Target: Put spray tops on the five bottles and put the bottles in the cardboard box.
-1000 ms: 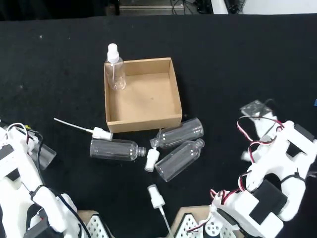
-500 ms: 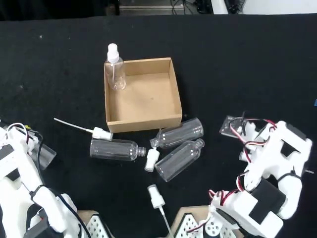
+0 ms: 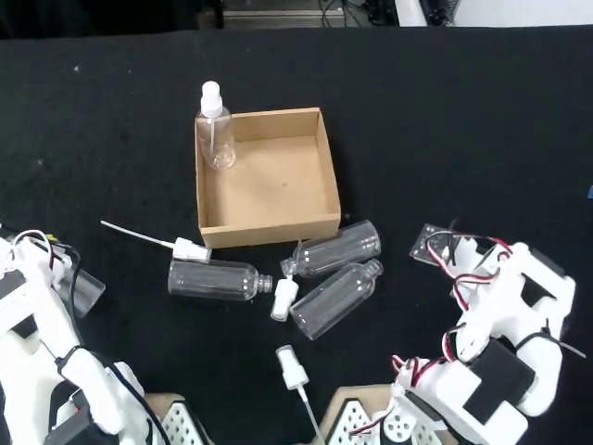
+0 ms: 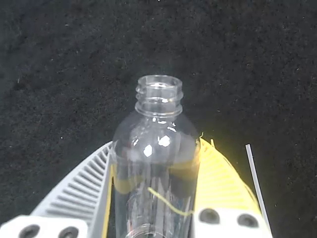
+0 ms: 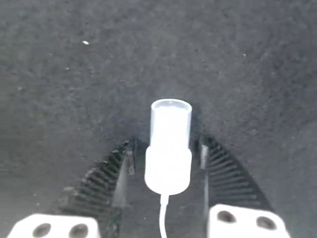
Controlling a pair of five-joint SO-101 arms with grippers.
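Observation:
My left gripper (image 4: 156, 153) is shut on a clear bottle (image 4: 156, 148) with a bare, open neck; in the high view that bottle (image 3: 88, 290) lies at the table's left edge. My right gripper (image 5: 166, 148) is part open around a white spray top (image 5: 168, 148) just over the black cloth, at the right arm (image 3: 505, 324). One capped bottle (image 3: 215, 130) stands in the far left corner of the cardboard box (image 3: 329, 176). Three open bottles (image 3: 215, 279) (image 3: 335, 248) (image 3: 335, 298) lie in front of the box.
Loose spray tops lie among the bottles: one with a long tube (image 3: 190, 248) left of the box front, one (image 3: 283, 298) between the bottles, one (image 3: 295, 369) near the front edge. A thin white tube (image 4: 255, 183) lies beside my left gripper.
The right arm has swung toward the middle of the table and nearer the front edge. The left arm, the bottles and the box have stayed put.

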